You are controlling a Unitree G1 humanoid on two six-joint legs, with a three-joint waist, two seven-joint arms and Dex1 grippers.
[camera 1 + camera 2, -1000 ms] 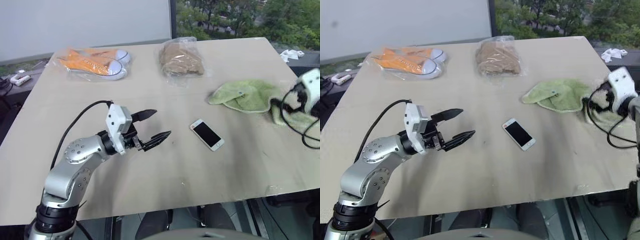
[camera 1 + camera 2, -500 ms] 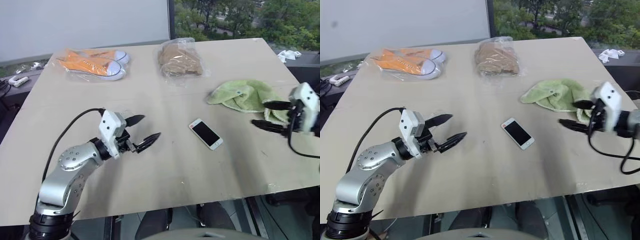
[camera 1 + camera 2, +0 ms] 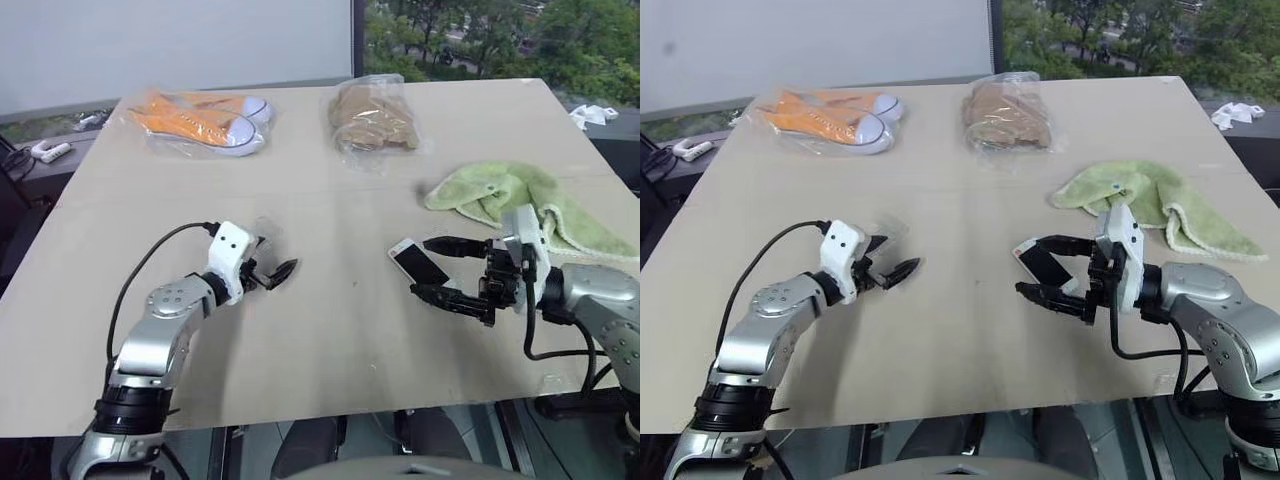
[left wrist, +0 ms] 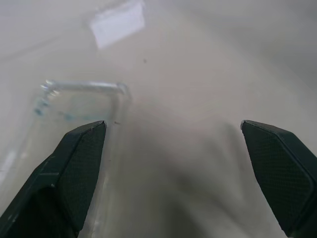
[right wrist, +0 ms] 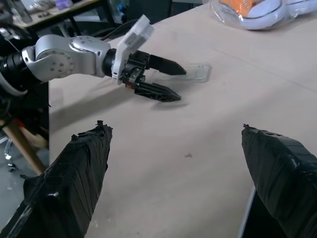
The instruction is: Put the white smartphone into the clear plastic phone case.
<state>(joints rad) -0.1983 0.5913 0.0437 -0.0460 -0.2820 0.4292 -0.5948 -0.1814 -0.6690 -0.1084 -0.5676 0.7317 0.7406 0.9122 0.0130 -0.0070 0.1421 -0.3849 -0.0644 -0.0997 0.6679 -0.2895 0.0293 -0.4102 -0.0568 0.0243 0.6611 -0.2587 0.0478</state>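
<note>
Smartphone (image 3: 417, 263) lies flat on the table (image 3: 330, 200), at the right claw's (image 3: 438, 270) nine o'clock, between its wide-open fingers, untouched. Clear plastic phone case (image 5: 194, 72) lies by the left claw (image 3: 269, 257), which is spread wide and empty. For a clean pickup, the right claw should probably square to the phone's long edges, lower, and close gently.

white smartphone (image 3: 418, 262) flat, clear case (image 4: 81, 106) apart
</note>
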